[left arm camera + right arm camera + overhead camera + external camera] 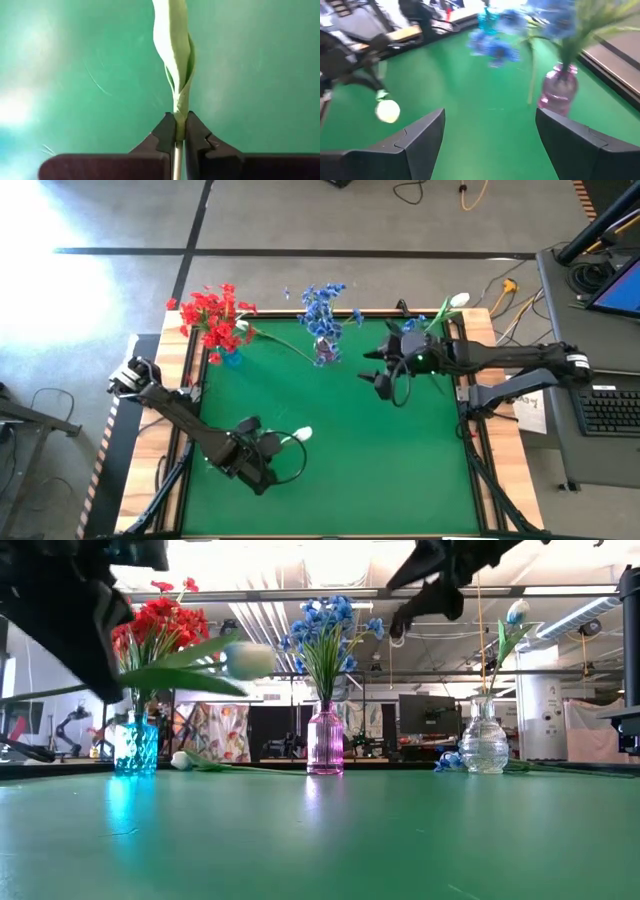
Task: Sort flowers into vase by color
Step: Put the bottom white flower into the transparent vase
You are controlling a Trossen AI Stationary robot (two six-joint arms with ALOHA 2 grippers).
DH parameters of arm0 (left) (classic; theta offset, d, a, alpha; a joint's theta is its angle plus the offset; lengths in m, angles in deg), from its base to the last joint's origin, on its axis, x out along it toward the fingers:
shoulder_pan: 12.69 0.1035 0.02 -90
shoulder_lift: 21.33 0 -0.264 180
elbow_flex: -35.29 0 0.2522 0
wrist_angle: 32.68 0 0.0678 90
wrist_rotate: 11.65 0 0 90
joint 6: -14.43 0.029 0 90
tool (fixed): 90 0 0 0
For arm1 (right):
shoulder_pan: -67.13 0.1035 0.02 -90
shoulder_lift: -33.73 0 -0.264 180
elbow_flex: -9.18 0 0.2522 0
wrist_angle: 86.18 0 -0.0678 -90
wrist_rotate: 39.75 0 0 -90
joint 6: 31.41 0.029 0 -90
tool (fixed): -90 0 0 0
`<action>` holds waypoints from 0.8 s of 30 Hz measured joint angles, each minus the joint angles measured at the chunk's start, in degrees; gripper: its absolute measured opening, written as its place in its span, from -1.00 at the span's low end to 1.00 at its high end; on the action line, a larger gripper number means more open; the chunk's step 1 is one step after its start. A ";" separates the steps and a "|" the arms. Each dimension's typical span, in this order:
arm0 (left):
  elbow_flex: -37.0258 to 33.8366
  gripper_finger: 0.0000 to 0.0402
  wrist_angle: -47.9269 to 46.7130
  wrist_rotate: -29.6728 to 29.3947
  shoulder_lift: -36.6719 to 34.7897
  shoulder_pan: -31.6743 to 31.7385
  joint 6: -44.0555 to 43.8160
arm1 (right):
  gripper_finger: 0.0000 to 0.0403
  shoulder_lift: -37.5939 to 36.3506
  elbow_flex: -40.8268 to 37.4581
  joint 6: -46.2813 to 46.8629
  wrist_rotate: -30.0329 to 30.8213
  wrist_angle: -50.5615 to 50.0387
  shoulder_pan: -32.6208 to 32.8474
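So the white tulip is in the left gripper right now, pinched tight on the stem just below where the green leaf wraps around it, fingers basically closed with only the thin stem between them. The bud sticks out just beyond the fingertips, above the green mat, over the near part of the table. Out past that gripper, along the far edge, sit the vases: the blue vase with the red flowers, the pink vase with the blue flowers, and a clear vase with one white bud on a stem. There's another white flower lying flat on the mat between the blue and pink vases. The right gripper hangs in the air near the pink vase, fingers spread wide, nothing in them.
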 joint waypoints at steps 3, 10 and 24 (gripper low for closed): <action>0.61 -1.00 0.12 -5.27 -0.01 0.64 7.70 | 0.51 -0.67 -0.06 -1.14 0.08 0.80 3.04; 0.24 -1.00 9.54 -13.15 -2.49 3.78 28.38 | 0.51 -0.64 -0.52 -3.49 5.89 2.83 10.34; -20.40 -1.00 79.86 -11.30 -13.09 8.08 66.31 | 0.51 -0.93 -1.75 -8.01 10.53 9.31 20.81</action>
